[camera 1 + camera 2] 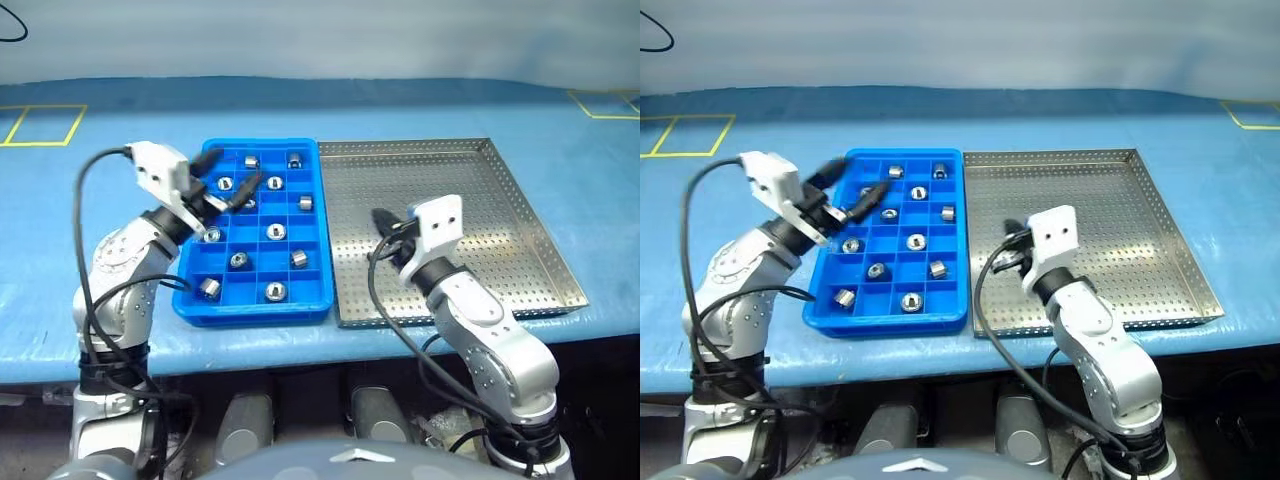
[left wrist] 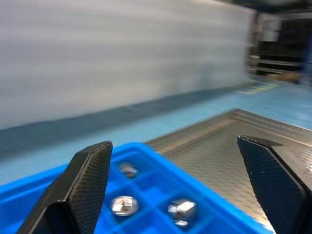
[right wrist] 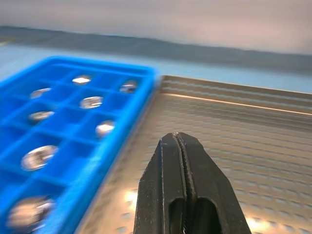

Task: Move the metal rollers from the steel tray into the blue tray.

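Left gripper (image 1: 214,178): fingers spread wide, empty, held above the blue tray (image 1: 310,290) at its left edge; metal rollers (image 1: 275,231) lie singly in compartments below and right of it, a few partly hidden behind its fingers; exact count hard to make out. Right gripper (image 1: 383,222): fingers pressed together, nothing between them, over the steel tray (image 1: 520,205) near its left rim; perforated base around it bare of rollers; blue tray just left of it. Surface: blue table covering (image 1: 600,170) with yellow taped outlines (image 1: 45,125) at both far corners; pale wall beyond.
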